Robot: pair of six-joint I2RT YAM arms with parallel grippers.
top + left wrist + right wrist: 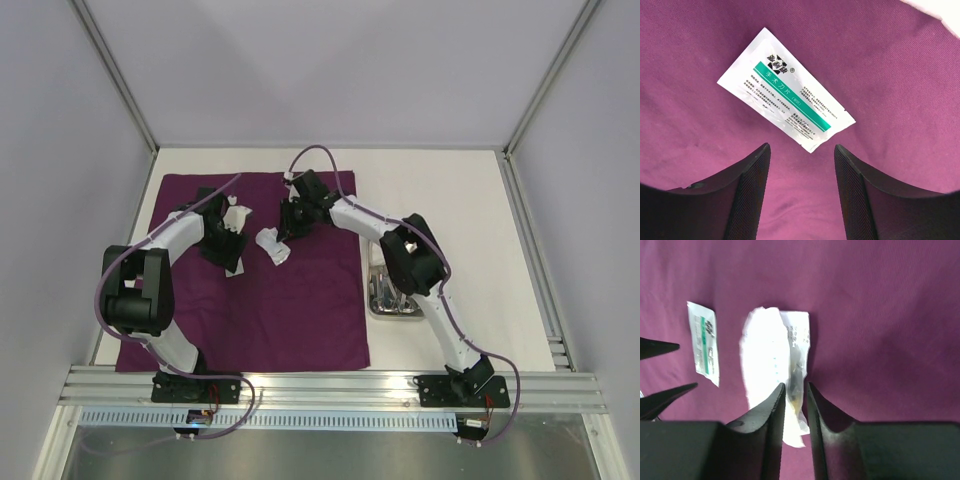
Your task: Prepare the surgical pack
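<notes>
A deep-purple cloth (300, 320) lies spread flat on the tabletop (440, 200). On it, a flat white packet (785, 102) with a green band lies slantwise near a crumpled white-and-clear packet (772, 360). A shiny steel tray (392, 313) sits just beside the cloth's right edge.

On the purple cloth (300, 320), the clear packet (799, 340) runs down between the fingers of the right gripper (796, 387). Its lower end shows between them, and whether they pinch it cannot be told. The packet's paper side glares white, its print washed out. Just off the cloth's right edge, the steel tray (380, 305) lies half under the right arm (415, 255), its contents too small to make out. The left arm (140, 290) hides a stretch of the cloth's left edge.
</notes>
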